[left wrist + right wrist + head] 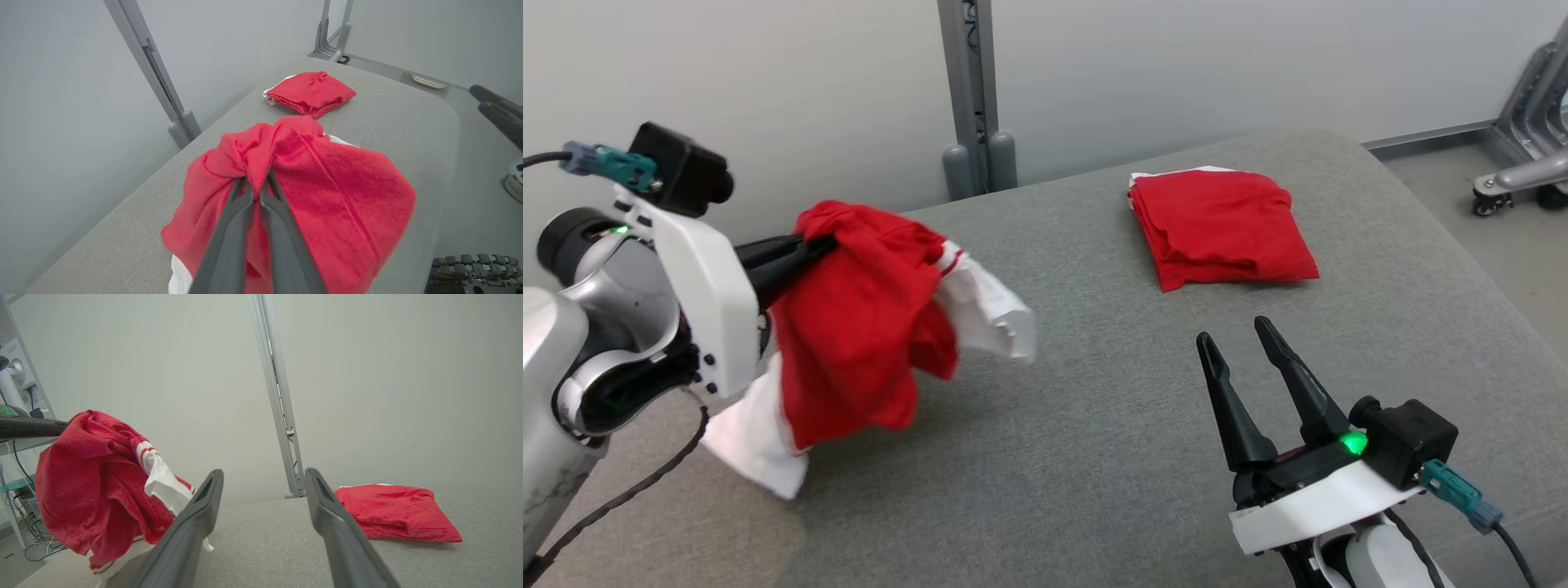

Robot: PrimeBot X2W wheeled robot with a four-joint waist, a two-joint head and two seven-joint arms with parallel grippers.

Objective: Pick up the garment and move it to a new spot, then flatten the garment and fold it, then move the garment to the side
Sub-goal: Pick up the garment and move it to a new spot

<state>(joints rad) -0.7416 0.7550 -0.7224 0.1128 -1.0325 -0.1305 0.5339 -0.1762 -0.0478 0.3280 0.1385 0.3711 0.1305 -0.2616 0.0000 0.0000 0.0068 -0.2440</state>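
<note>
Hanging long-axis vertical (probably), the garment (pixel 858 327).

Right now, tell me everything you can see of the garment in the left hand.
The red and white soft cloth garment hangs bunched and crumpled from the left hand, which is shut on a pinch of its red top. Mostly red, it has white panels and a red-striped white cuff; one white part sticks out sideways, another droops lowest. It hangs over the near left of the grey padded table; whether the lowest white part touches it is unclear.
</note>
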